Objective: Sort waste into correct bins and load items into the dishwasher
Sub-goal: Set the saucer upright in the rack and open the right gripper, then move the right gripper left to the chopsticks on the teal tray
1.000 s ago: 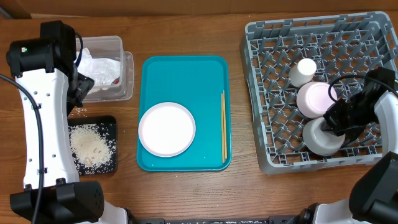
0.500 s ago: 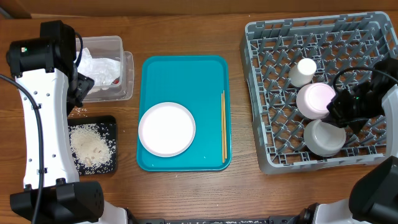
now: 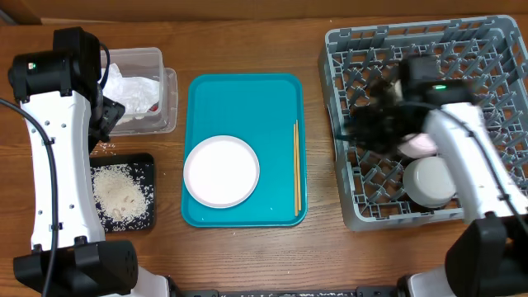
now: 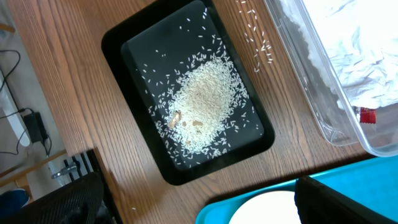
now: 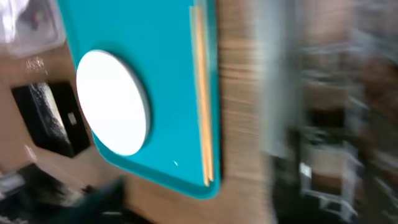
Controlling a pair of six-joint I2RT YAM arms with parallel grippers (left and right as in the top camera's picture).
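A round white plate and thin wooden chopsticks lie on the teal tray. In the grey dish rack sit a pale bowl and a grey bowl. My right gripper is a blur over the rack's left side. Its fingers look apart, open and holding nothing. The clear tub holds the white napkin and the red wrapper. Rice is heaped in the black tray. My left gripper hangs open above the table beside that tray.
A few rice grains lie loose on the wood between the black tray and the tub. In the right wrist view the rack is smeared by motion and the teal tray fills the left half.
The right gripper has let go of the grey bowl in the rack and swung up and left across the rack towards the teal tray. The left arm has not moved.
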